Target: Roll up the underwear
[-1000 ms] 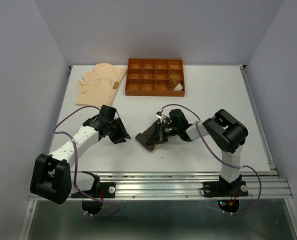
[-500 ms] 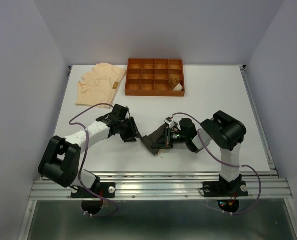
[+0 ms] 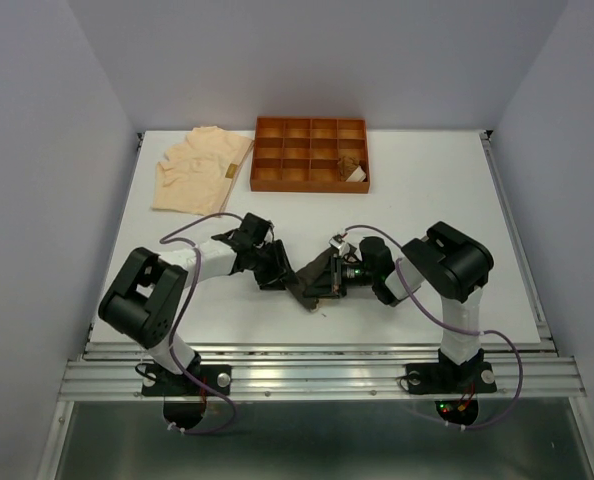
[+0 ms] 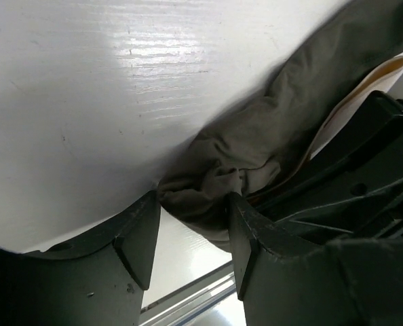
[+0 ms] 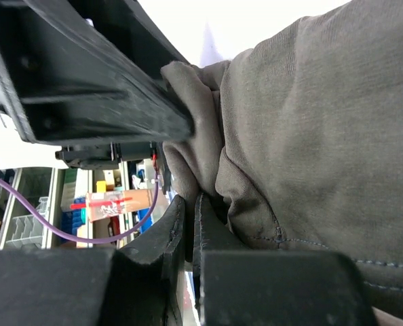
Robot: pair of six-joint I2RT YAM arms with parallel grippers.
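Note:
The dark grey underwear point(image 3: 311, 276) lies bunched on the white table between my two grippers. My right gripper point(image 3: 331, 279) is shut on a fold of it; in the right wrist view the fabric point(image 5: 303, 129) is pinched between the closed fingers point(image 5: 212, 231). My left gripper point(image 4: 193, 207) stands open at the cloth's left end, and a bulge of the grey fabric point(image 4: 208, 193) sits between its fingertips. The pale peach underwear point(image 3: 195, 168) lies flat at the back left. A rust-brown underwear point(image 3: 350, 166) sits in a compartment of the tray.
The orange-brown grid tray point(image 3: 310, 184) stands at the back centre. The table's front rail point(image 3: 317, 365) runs just below both arms. The left arm's purple cable point(image 3: 192, 228) loops above its forearm.
My left arm has swung right across the table up to the dark underwear, its jaws widening. The right gripper with the cloth shifted slightly right, then held still.

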